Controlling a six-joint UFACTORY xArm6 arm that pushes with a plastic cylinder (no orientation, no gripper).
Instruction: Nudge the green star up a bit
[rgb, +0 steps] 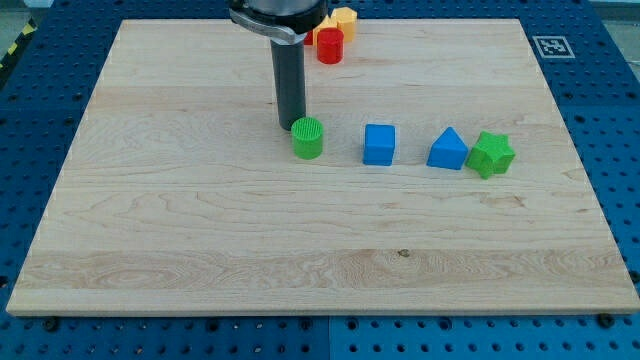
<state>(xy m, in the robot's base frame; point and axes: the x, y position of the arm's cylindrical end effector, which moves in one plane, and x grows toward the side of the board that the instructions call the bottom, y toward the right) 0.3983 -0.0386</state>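
The green star (491, 154) lies on the wooden board (200, 230) at the view's right, touching the right side of a blue triangular block (448, 150). My tip (289, 125) is far to the star's left, just above and left of a green cylinder (308, 137), touching or nearly touching it. The rod rises straight toward the view's top.
A blue cube (379, 144) sits between the green cylinder and the blue triangular block. A red cylinder (330, 46) and a yellow block (344, 20) sit near the board's top edge, partly behind the arm. A fiducial marker (549, 45) is beyond the top right corner.
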